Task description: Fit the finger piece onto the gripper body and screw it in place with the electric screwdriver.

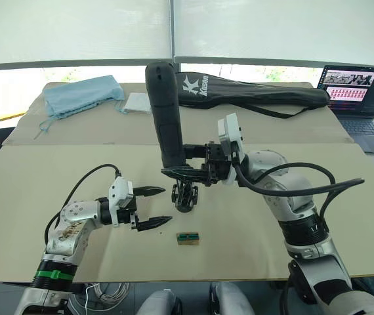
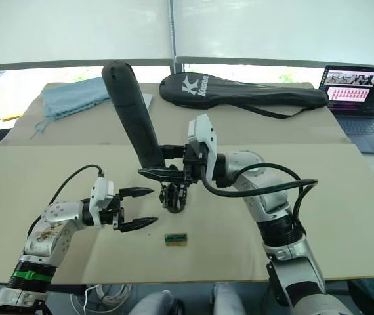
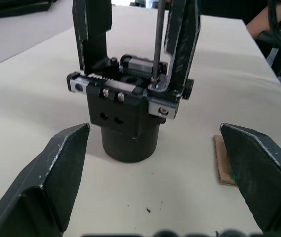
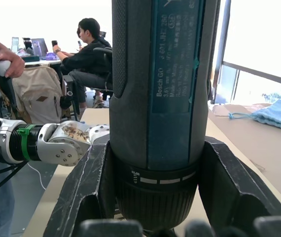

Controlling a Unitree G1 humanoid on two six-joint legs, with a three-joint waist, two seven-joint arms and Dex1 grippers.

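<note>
The gripper body (image 3: 129,123) stands upright on the table in front of my open left gripper (image 1: 153,207), which is a little to its left and not touching it. Two black fingers rise from its toothed rail. One of them, the finger piece (image 3: 182,39), sits over a metal bracket. My right gripper (image 1: 178,164) is shut on the electric screwdriver (image 1: 163,111), holding it nearly upright and leaning slightly. Its thin bit (image 3: 158,39) comes down with the tip at a screw by the finger piece's base. In the right wrist view the screwdriver (image 4: 158,98) sits between both fingers (image 4: 88,192).
A small green-and-tan block (image 1: 187,237) lies just in front of the gripper body. At the back of the table (image 1: 29,197) are a black racket bag (image 1: 252,92), a blue cloth (image 1: 82,95) and a laptop (image 1: 357,92). People sit at desks (image 4: 81,54) beyond the table's left side.
</note>
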